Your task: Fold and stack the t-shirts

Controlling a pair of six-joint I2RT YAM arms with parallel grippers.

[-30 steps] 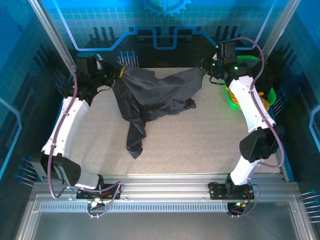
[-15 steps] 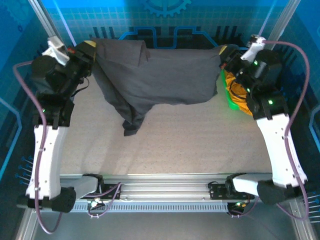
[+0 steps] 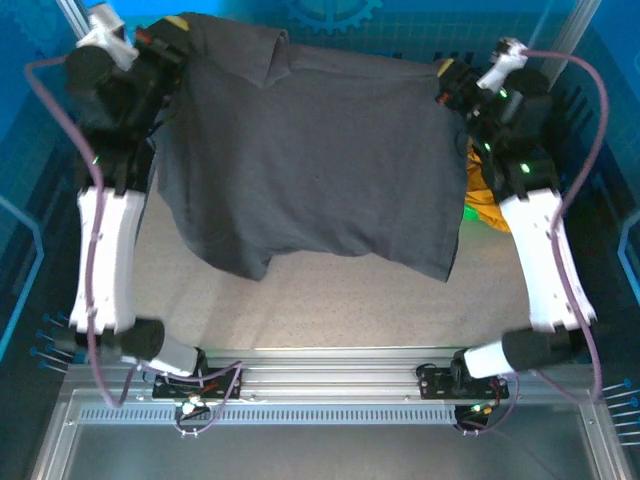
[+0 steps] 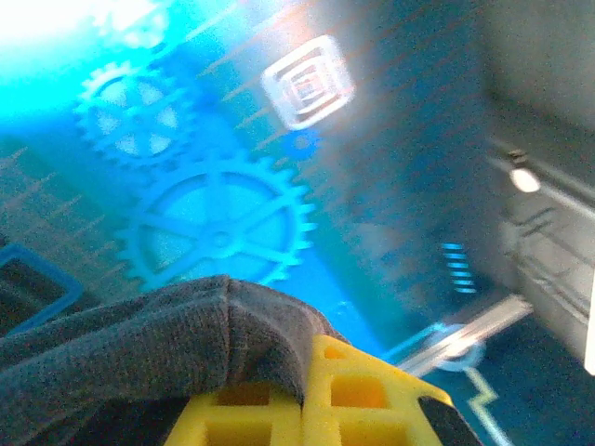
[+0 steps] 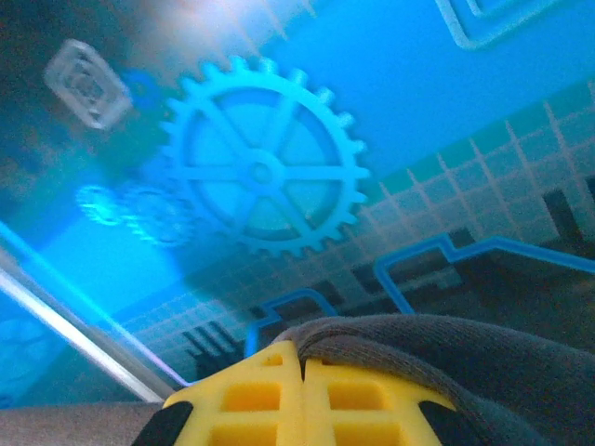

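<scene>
My left claw is pinched tight on one top corner of the large dark charcoal-grey cloth t-shirt, and my right claw grips the other. The shirt hangs spread between them, raised at the far side over the speckled beige table.

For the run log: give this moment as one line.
left gripper: shut on charcoal t-shirt | right gripper: shut on same t-shirt | t-shirt: held aloft, hanging spread between grippers over table
</scene>
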